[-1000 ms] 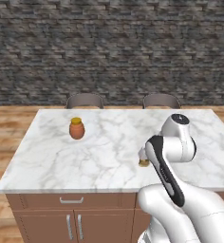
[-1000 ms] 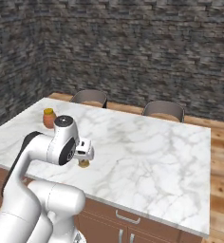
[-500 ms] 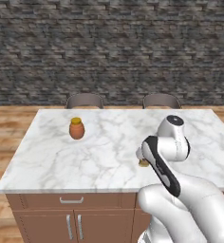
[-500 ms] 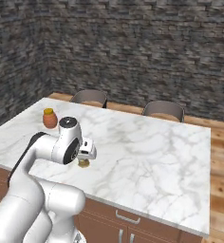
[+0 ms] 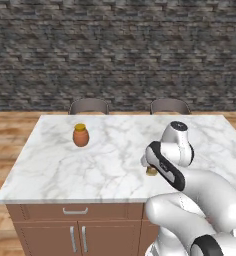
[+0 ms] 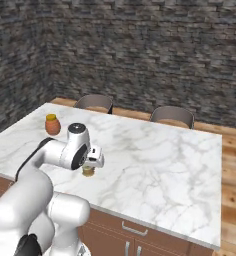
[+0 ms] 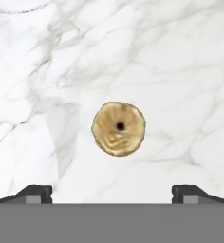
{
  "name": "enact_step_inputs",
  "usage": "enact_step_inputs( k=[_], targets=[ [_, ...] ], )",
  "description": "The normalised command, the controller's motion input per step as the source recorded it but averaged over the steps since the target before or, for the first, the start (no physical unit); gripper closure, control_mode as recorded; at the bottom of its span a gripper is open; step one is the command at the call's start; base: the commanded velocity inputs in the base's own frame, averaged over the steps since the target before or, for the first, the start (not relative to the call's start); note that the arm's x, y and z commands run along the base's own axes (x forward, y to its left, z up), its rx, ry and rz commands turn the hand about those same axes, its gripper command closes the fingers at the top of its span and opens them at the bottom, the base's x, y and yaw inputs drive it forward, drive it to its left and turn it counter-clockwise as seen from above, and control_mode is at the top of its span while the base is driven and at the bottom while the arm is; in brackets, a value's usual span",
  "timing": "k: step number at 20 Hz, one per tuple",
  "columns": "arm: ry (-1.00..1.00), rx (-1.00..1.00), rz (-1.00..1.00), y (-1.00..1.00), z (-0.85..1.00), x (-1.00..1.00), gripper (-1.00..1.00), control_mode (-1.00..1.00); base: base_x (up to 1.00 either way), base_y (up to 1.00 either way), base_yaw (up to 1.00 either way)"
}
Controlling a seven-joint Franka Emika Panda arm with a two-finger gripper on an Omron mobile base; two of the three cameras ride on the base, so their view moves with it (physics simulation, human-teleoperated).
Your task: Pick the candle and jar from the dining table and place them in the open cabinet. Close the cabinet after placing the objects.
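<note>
The candle [image 7: 118, 128], a tiny squat tan-gold cylinder with a dark dot at the centre of its round top, stands upright on the white marble top of the wide dining table [image 5: 50, 170], near the front edge. Directly above it hangs the white arm's two-finger gripper [image 7: 112, 193], pointing straight down with its dark fingertips [image 7: 35, 193] spread wide and apart from the candle, holding nothing. Well away toward the table's far left stands a small orange pot with a yellow lid [image 5: 80, 135], and two grey-brown chair backs [image 5: 89, 106] rise behind the far edge.
</note>
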Motion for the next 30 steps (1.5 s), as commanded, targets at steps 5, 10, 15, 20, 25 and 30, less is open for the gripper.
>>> enact_step_inputs(
  k=[5, 10, 15, 20, 25, 30],
  targets=[
    [0.02, 0.0, 0.0, 0.0, -0.31, 0.18, -1.0, -1.0, 0.0, 0.0, 0.0],
    [0.0, 0.0, 0.0, 0.0, -0.23, 0.17, -1.0, -1.0, 0.0, 0.0, 0.0],
    [0.0, 0.0, 0.0, 0.0, -0.26, 0.13, -1.0, -1.0, 0.0, 0.0, 0.0],
    [0.0, 0.0, 0.0, 0.0, -0.24, 0.14, -1.0, -1.0, 0.0, 0.0, 0.0],
    [0.0, 0.0, 0.0, 0.0, -0.2, 0.18, -1.0, -1.0, 0.0, 0.0, 0.0],
    [0.0, 0.0, 0.0, 0.0, -0.15, 0.05, 1.0, -1.0, 0.0, 0.0, 0.0]
  ],
)
